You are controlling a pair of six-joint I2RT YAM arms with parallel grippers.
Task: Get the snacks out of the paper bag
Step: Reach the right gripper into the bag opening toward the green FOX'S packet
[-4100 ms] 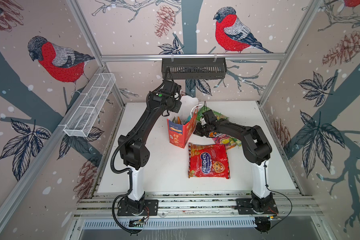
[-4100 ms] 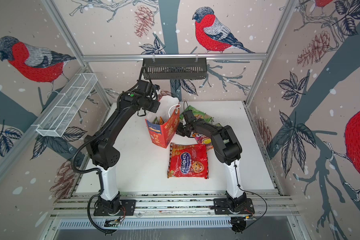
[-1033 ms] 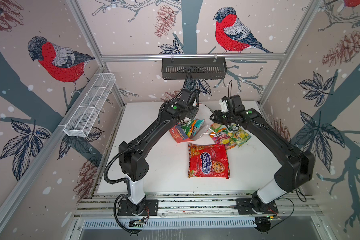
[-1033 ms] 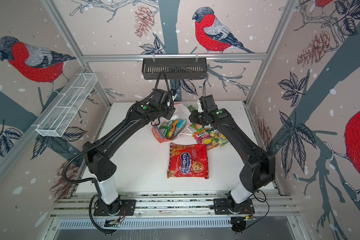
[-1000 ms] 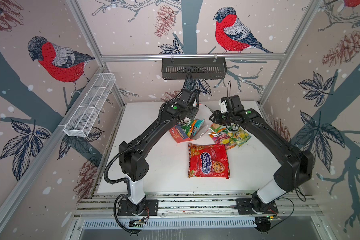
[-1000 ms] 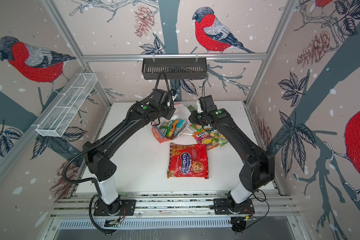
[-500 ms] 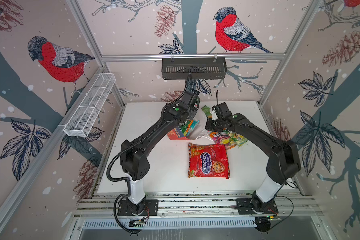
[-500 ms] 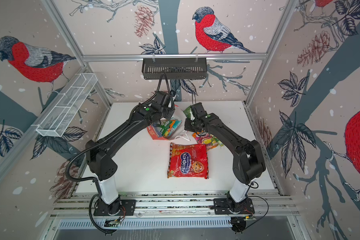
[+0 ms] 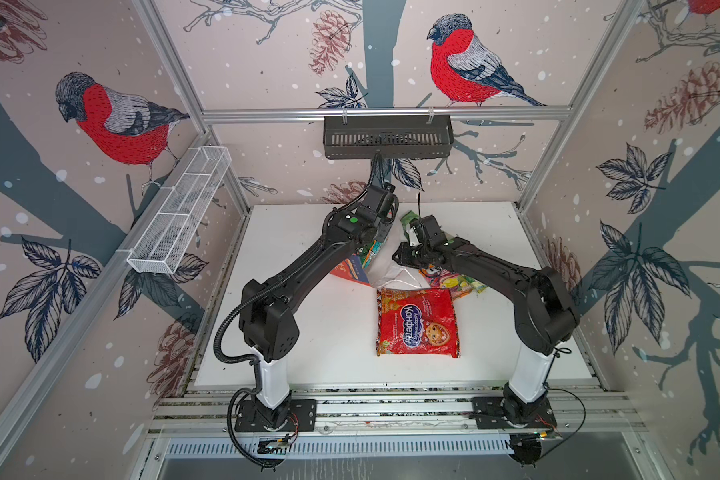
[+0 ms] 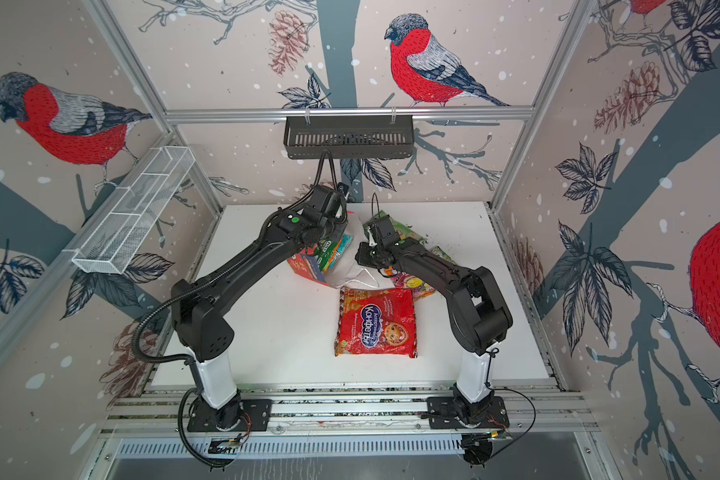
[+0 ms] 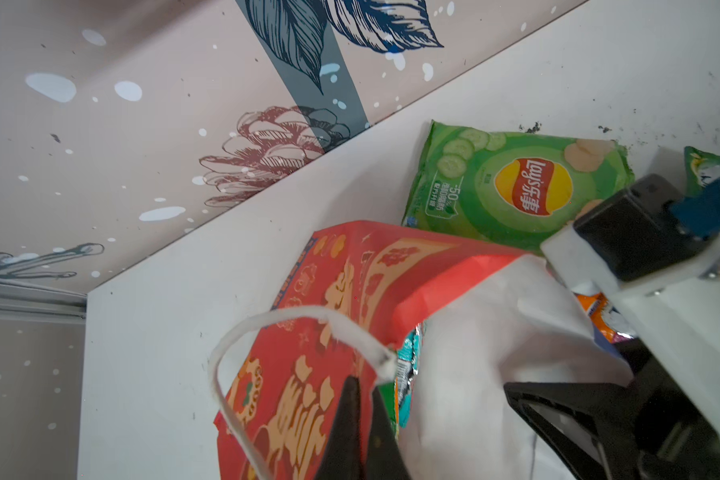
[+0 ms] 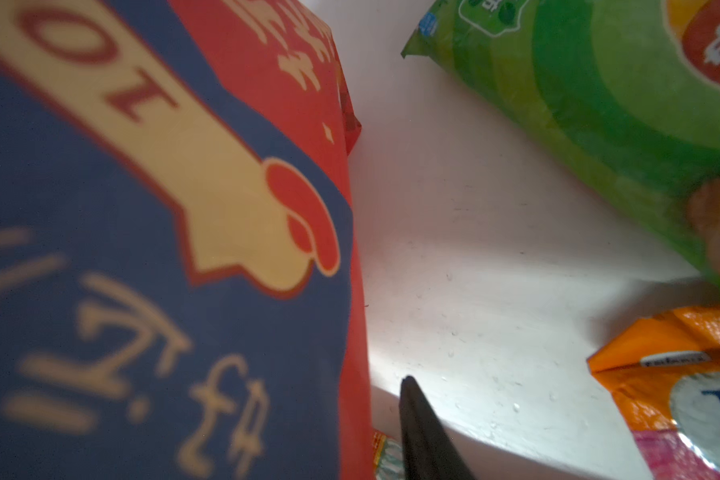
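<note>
**A:** Where is the paper bag point(image 10: 306, 266), and which way does it lie?

**B:** Tipped over; the left gripper point(image 11: 362, 395) pinches its rim, fingers closed tight on the paper just beside the white cord handle point(image 11: 321, 312); its length runs away from those fingers toward the green chip bag point(image 11: 516, 191); its white inside spreads open toward the large red packet point(image 9: 416, 322).

**A:** And the right gripper point(image 10: 362, 254)?

**B:** Just beside the bag's blue panel; only one finger point(image 12: 425, 428) shows, the other is cut off, so I cannot tell how wide it stands, nor whether it touches.

**A:** What else is hidden?

**B:** A teal packet point(image 11: 408, 365) peeks from the mouth; the small candy packs point(image 9: 449, 283) lie partly under the right arm; the left fingers are hidden under the wrist in both top views.
</note>
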